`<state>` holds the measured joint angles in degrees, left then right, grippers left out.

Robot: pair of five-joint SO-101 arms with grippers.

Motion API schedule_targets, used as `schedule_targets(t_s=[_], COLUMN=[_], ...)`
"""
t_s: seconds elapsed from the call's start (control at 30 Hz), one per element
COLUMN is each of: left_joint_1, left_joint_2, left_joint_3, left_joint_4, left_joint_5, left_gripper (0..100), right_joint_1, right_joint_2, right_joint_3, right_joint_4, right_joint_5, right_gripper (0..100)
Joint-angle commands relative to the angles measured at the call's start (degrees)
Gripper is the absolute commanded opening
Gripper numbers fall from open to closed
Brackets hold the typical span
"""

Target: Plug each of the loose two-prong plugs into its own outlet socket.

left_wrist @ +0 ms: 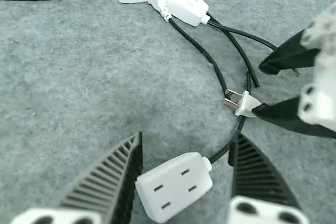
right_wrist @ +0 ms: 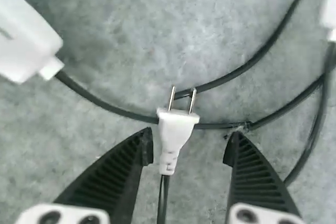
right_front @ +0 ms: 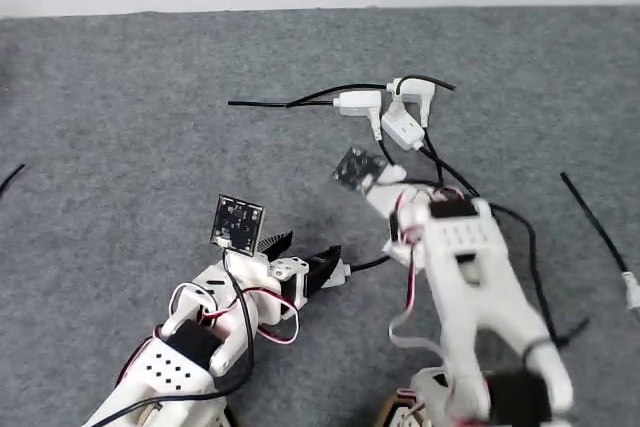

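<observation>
My left gripper (left_wrist: 187, 139) stands open around a white outlet socket (left_wrist: 176, 184) that lies flat on the grey mat; one finger is close to its edge, the other clear of it. In the high view that socket (right_front: 340, 272) sits at the tips of the left gripper (right_front: 305, 255). My right gripper (right_wrist: 190, 134) is open over a white two-prong plug (right_wrist: 176, 129), prongs pointing away, lying close to one finger. The left wrist view shows this plug (left_wrist: 241, 103) at the right gripper (left_wrist: 260, 88). More white sockets (right_front: 360, 102) (right_front: 405, 127) cluster at the back.
Black cables (right_front: 440, 162) run from the back socket cluster toward both arms and loop around the right arm. Another cable with a white plug end (right_front: 632, 292) lies at the right edge. Bare grey mat (right_front: 120, 127) spreads on the left.
</observation>
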<state>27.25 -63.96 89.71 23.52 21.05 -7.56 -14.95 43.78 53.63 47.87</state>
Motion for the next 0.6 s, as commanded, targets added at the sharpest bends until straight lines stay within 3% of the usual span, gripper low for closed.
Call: schedule_targets(t_s=[0.0, 0.2, 0.4, 0.57], left_joint_1=[-0.3, -0.3, -0.3, -0.3], left_joint_2=[-0.4, -0.4, -0.4, -0.3], left_joint_3=[-0.6, -0.6, -0.6, -0.6], left_joint_4=[-1.7, -1.8, -1.9, -1.9], left_joint_5=[-0.5, -0.5, -0.5, -0.5], left_gripper=[25, 25, 25, 25], right_joint_1=[2.9, 2.1, -0.6, -0.1], right_joint_2=[7.1, 9.6, 9.5, 9.5], right_joint_3=[-9.1, -10.5, -10.7, -14.9], right_joint_4=[1.5, 1.3, 1.9, 8.1], right_joint_5=[-0.8, -1.1, -7.1, -9.1], right_gripper=[22.3, 22.3, 22.3, 22.1])
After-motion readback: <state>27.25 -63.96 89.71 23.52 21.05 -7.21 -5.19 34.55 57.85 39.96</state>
